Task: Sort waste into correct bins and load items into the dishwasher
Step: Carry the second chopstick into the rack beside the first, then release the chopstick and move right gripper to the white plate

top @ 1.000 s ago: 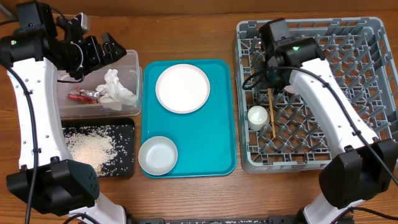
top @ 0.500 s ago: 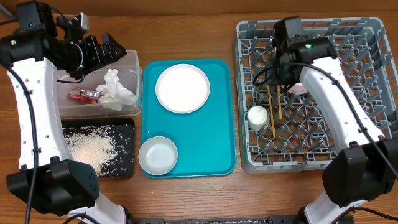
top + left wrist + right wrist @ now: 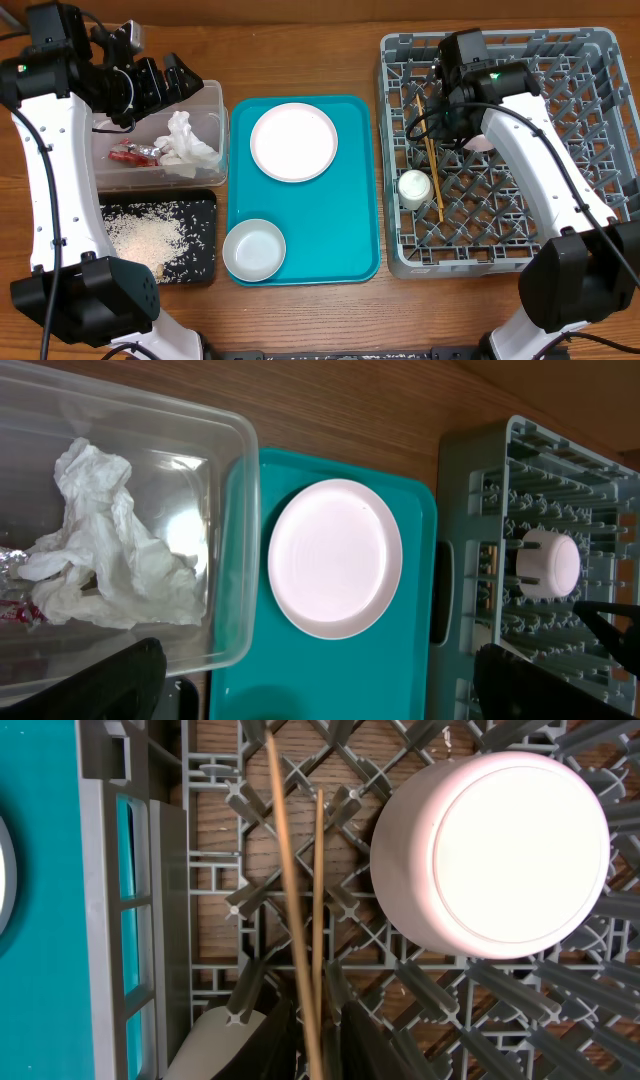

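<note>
The left end effector (image 3: 172,88) hangs over the clear tub (image 3: 215,100) at the far left of the desk (image 3: 300,50), fingers spread wide and holding nothing. In the tub lie the crumpled white tissue (image 3: 185,140) and, beside it, the red wrapper (image 3: 130,152). Just in front of the tub sits the black tray (image 3: 205,205), strewn with rice grains (image 3: 145,238) heaped toward its left half. The teal tray (image 3: 350,240) lies between these bins and the dish rack (image 3: 580,100). It carries the pale plate (image 3: 293,142) at its far end and the white bowl (image 3: 254,250) at its near left corner. The right end effector (image 3: 305,1055) is over the left part of the rack, its fingers drawn in close on a chopstick (image 3: 285,890), which slants away from the grip above the pegs. The other chopstick (image 3: 320,900) looks thinner and lower in the right wrist view and appears to lie on the rack grid right alongside. The pink bowl (image 3: 490,850) sits among the pegs just to one side of both sticks, partly hidden under the arm from overhead. The small white cup (image 3: 414,187) stands in the rack near its left wall, close beside the lying stick.
</note>
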`<state>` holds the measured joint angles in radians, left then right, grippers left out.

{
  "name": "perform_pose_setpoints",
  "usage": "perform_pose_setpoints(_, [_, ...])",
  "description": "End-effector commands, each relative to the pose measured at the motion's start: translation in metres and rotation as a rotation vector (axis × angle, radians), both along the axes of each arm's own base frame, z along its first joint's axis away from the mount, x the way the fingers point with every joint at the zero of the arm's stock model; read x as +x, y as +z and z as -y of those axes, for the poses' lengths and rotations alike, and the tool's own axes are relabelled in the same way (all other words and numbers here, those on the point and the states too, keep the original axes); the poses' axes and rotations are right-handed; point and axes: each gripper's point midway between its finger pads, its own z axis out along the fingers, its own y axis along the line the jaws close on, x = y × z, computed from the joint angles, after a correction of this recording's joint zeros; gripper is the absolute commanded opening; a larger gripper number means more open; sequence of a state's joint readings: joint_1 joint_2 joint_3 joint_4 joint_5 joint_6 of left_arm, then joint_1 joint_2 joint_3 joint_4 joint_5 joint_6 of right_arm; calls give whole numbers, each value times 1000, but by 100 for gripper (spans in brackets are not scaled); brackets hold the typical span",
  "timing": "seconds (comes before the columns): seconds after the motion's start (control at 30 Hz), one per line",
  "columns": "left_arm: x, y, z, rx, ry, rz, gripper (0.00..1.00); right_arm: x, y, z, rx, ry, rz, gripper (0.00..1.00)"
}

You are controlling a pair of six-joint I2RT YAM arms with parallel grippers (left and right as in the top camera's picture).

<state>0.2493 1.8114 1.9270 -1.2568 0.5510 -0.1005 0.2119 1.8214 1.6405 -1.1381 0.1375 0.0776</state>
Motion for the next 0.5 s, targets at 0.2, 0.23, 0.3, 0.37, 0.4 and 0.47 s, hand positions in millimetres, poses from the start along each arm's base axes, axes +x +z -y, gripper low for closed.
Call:
perform_pose_setpoints(0.2, [2,8,2,-2,-15,29,100,-1,6,-9,52,11,15,25])
perform_pose_setpoints(0.23, [2,8,2,-2,-15,29,100,0,6,-16,92,25,17,25])
perform_pose_setpoints(0.3, [2,8,2,-2,-15,29,100,3,9,-36,198,62,23,25])
perform_pose_setpoints(0.37, [2,8,2,-2,-15,29,100,7,17,-61,347,79,36,25])
perform_pose_setpoints(0.4, [2,8,2,-2,-15,29,100,8,20,-69,396,77,38,25])
perform_pose_setpoints(0.47, [2,8,2,-2,-15,29,100,10,33,-99,550,99,47,25])
